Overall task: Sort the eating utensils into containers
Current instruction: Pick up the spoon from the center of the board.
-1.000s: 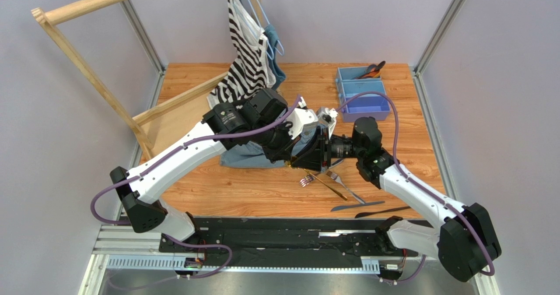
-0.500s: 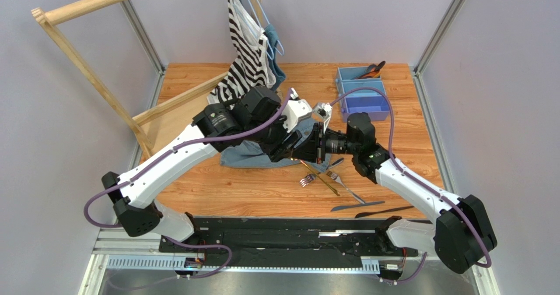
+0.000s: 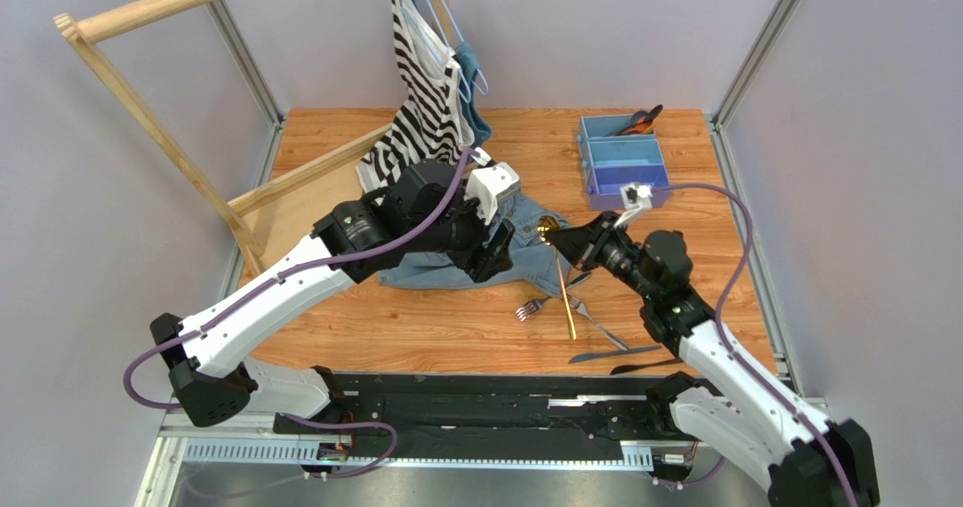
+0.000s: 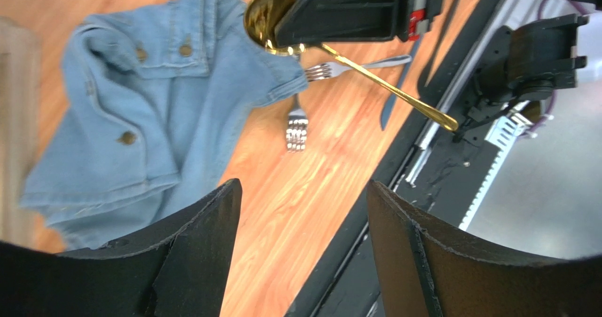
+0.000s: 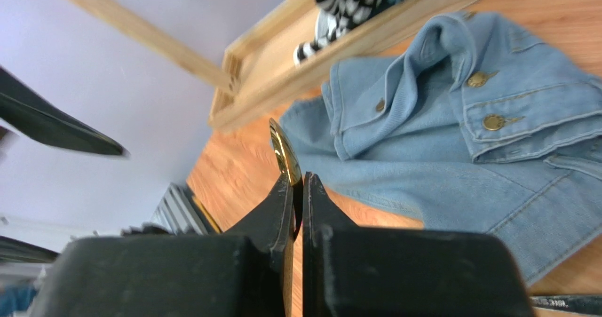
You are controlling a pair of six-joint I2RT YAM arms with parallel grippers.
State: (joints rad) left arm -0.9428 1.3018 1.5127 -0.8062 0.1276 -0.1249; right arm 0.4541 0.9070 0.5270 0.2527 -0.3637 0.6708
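Note:
My right gripper (image 3: 573, 240) (image 5: 297, 179) is shut on a gold spoon (image 3: 564, 293) (image 5: 285, 150) near its bowl. The spoon hangs above the table with its handle (image 4: 396, 91) pointing toward the near edge. My left gripper (image 3: 497, 254) (image 4: 304, 190) stands open and empty to the left, over a denim shirt (image 3: 435, 264). Two silver forks (image 3: 527, 307) (image 3: 596, 318) lie on the wood below the spoon, with two dark knives (image 3: 616, 355) (image 3: 661, 364) nearer the front edge. The light blue tray (image 3: 588, 160) sits at the back right, with orange and black utensils (image 3: 642, 119) in its far compartment.
The denim shirt (image 4: 134, 98) (image 5: 459, 155) is spread across the table's middle. A wooden rack (image 3: 170, 135) leans at the left, with a striped garment (image 3: 421, 90) on a hanger. The black rail (image 3: 486, 400) runs along the near edge.
The right gripper shut on the gold spoon, and the left gripper opened and let it go. The right arm swung right with the spoon while the left arm drew back left.

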